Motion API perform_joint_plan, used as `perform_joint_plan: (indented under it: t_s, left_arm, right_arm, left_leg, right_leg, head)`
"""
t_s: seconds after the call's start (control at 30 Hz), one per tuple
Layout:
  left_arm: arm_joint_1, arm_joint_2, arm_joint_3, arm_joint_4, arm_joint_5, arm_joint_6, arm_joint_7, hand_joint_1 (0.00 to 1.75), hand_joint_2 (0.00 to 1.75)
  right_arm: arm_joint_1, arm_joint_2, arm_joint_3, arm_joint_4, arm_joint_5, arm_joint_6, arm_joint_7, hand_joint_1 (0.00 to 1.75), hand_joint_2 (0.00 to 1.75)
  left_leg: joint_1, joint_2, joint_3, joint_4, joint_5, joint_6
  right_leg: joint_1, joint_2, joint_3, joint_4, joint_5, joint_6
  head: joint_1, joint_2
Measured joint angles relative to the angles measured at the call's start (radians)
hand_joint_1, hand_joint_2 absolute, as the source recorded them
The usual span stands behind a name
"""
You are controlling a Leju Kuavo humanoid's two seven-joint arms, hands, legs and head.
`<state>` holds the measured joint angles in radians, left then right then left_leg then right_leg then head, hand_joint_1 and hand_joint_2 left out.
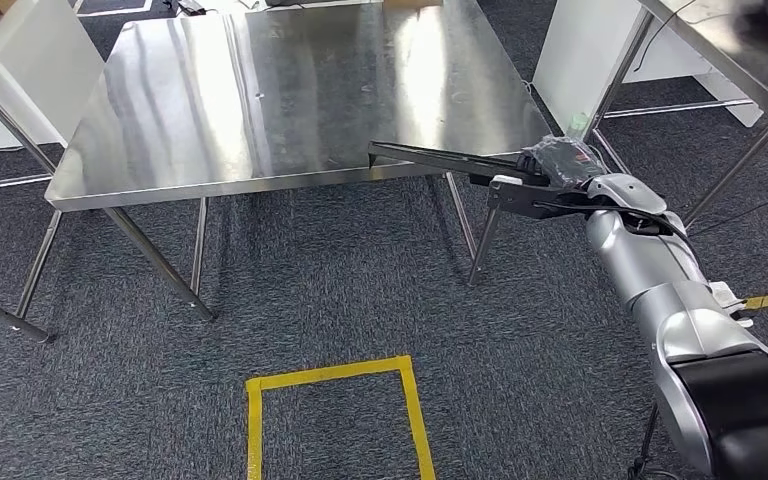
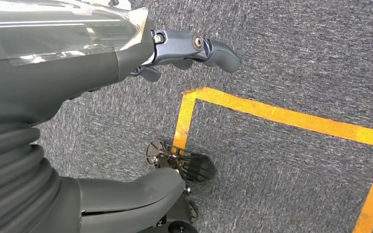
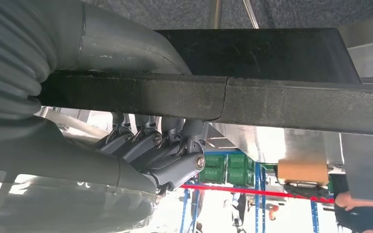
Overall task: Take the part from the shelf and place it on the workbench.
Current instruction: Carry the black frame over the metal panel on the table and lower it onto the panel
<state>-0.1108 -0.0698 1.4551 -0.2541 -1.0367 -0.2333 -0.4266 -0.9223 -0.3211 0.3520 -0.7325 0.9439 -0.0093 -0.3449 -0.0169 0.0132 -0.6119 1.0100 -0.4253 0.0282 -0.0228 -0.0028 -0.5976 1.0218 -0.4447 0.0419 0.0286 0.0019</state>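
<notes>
Carry-to-bench step: right hand (image 1: 560, 170) grips the flat black part (image 1: 440, 160), leading tip just over the steel workbench (image 1: 260, 90) near edge (left hand (image 2: 189, 48) hangs empty, fingers loosely curled); next: reach further in, lower, release.

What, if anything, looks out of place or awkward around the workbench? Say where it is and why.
The black flat part is not on the workbench. The right robot hand holds it on its edge, its far tip only reaching the near edge. Nothing looks spilled or damaged. The left robot hand hangs empty over the floor.
</notes>
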Motion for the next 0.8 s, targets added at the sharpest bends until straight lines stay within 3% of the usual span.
perform_joint_plan:
  t_s: [0.1,0.23,0.37,0.63,0.8]
  left_arm:
    - [0.000,0.002,-0.001,0.000,-0.001,0.000,0.001,0.00,1.75]
    - [0.000,0.003,-0.004,0.000,-0.004,0.000,0.001,0.00,1.75]
    - [0.001,0.005,-0.015,0.000,-0.014,0.000,0.001,0.00,1.75]
    - [0.001,0.007,-0.025,0.000,-0.026,0.000,0.001,0.00,1.75]
    - [-0.005,0.008,-0.039,0.000,-0.031,0.000,0.011,0.00,1.75]
  right_arm:
    - [-0.016,0.029,0.044,0.012,0.054,-0.041,0.018,1.75,1.75]
    - [-0.073,0.083,0.146,0.017,0.178,-0.138,0.112,1.75,1.75]
    - [-0.167,0.133,0.228,0.001,0.245,-0.153,0.169,1.75,1.75]
    - [-0.251,0.188,0.299,-0.027,0.268,-0.166,0.188,1.75,1.75]
    - [-0.273,0.256,0.331,-0.029,0.261,-0.185,0.192,1.75,1.75]
  left_leg:
    - [-0.001,0.001,-0.001,0.000,0.000,0.000]
    - [-0.001,0.001,-0.001,0.001,0.001,0.001]
    - [-0.001,0.001,-0.001,0.001,0.002,0.002]
    - [-0.001,0.001,-0.002,0.001,0.002,0.002]
    - [-0.001,0.004,-0.002,0.001,0.002,0.002]
  right_leg:
    - [0.000,0.001,0.000,0.000,0.001,0.001]
    - [-0.002,0.002,-0.002,0.000,0.001,0.001]
    - [-0.003,0.001,-0.004,0.000,0.001,0.001]
    - [-0.003,0.001,-0.003,0.000,0.001,0.001]
    - [-0.003,0.003,-0.004,0.000,0.001,0.001]
  head:
    - [0.000,0.000]
    - [0.000,0.000]
    - [0.000,0.000]
    - [0.000,0.000]
    - [0.000,0.000]
